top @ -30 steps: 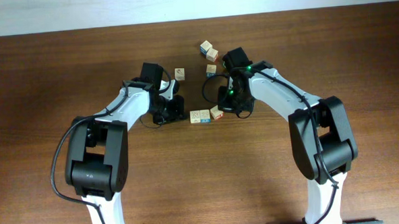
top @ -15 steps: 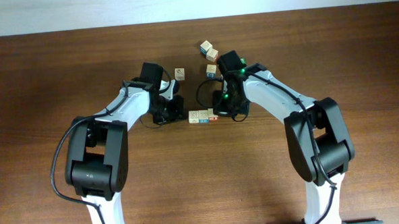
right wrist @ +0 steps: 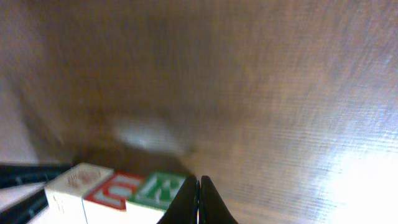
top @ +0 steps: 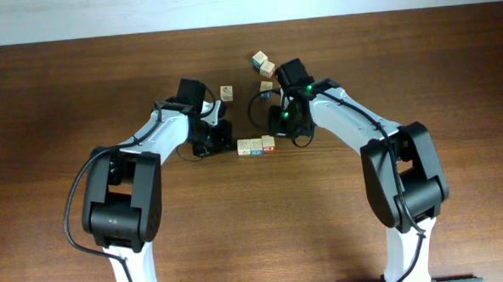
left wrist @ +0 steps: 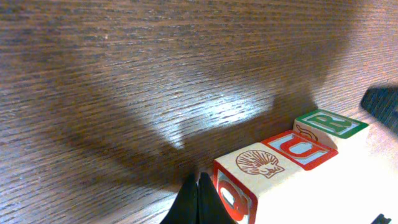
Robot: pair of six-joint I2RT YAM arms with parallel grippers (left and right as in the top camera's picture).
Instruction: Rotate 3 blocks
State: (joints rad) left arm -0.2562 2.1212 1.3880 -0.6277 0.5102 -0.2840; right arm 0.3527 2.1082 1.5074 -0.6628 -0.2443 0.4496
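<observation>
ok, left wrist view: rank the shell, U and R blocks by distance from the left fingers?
1. Shell block, just right of the shut left fingers.
2. U block, middle of the row.
3. R block, far end, upper right.

Row of blocks [left wrist: 298, 150]: lower sides cut off by the left wrist view's bottom edge.
Right wrist view: blurred, prints on the row unclear.
Overhead: prints too small to read.

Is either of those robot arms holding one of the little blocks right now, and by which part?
Neither. The left tool and the right tool are both shut with nothing between their tips, each just beside the row of blocks.
</observation>
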